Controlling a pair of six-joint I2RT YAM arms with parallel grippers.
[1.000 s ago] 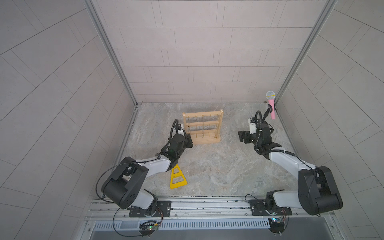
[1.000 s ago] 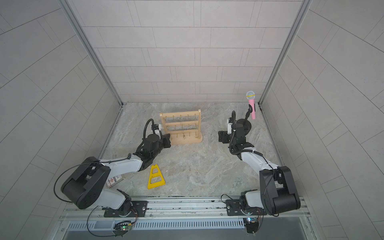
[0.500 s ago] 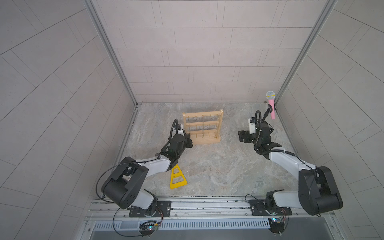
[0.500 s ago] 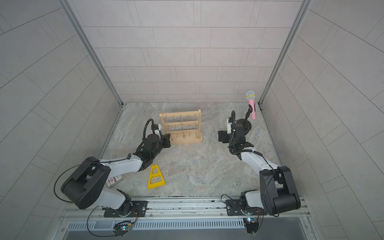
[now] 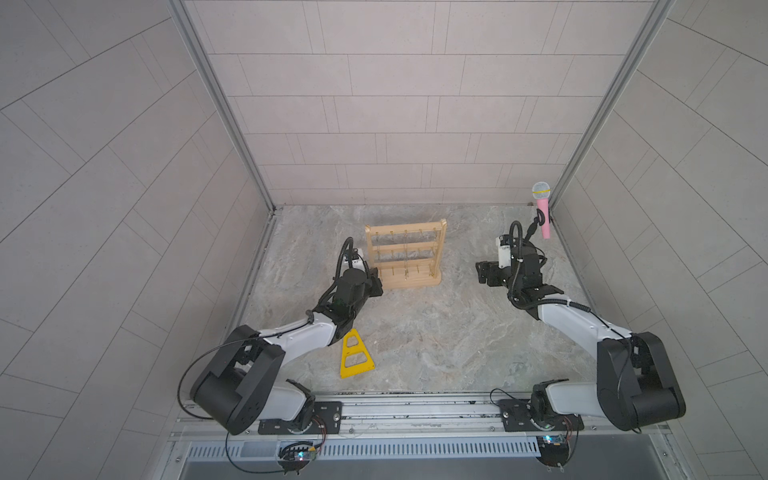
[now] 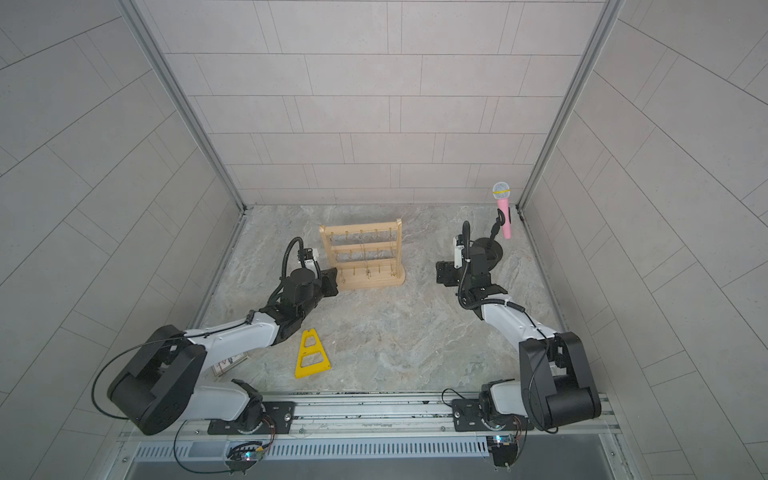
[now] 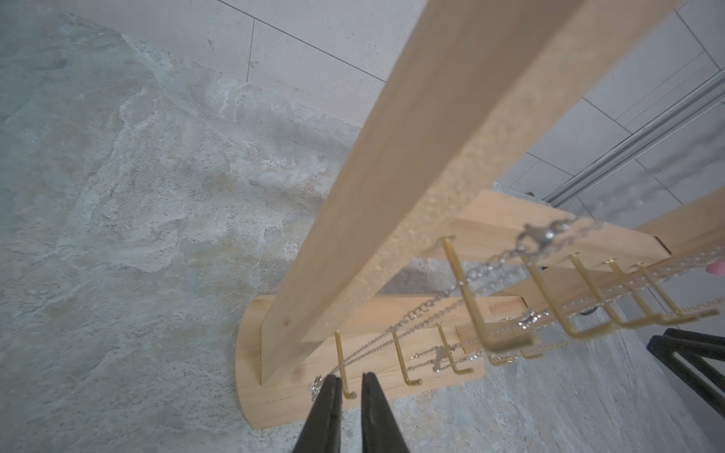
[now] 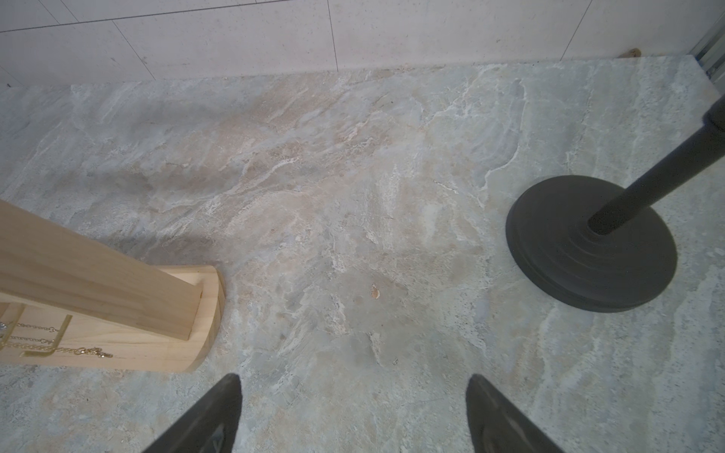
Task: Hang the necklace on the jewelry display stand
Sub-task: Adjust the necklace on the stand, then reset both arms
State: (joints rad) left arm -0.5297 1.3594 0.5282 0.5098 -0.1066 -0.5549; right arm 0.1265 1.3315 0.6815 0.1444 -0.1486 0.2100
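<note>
We see left gripper [image 7: 350, 379] jaws parted narrowly, straddling a low hook [image 7: 340, 361], clamping nothing. Necklace [image 7: 421, 310] drapes over jewelry display stand [image 7: 412, 157] hooks, end dangling beside fingertip. We risk snagging chain on retreat and dragging it off. Right gripper [image 8: 353, 378] wide open, empty.

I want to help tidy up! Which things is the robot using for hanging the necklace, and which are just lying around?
For the job: wooden jewelry display stand, silver necklace draped on its hooks, left hand beside it.
Just lying about: yellow triangular frame, pink microphone on its black stand.
</note>
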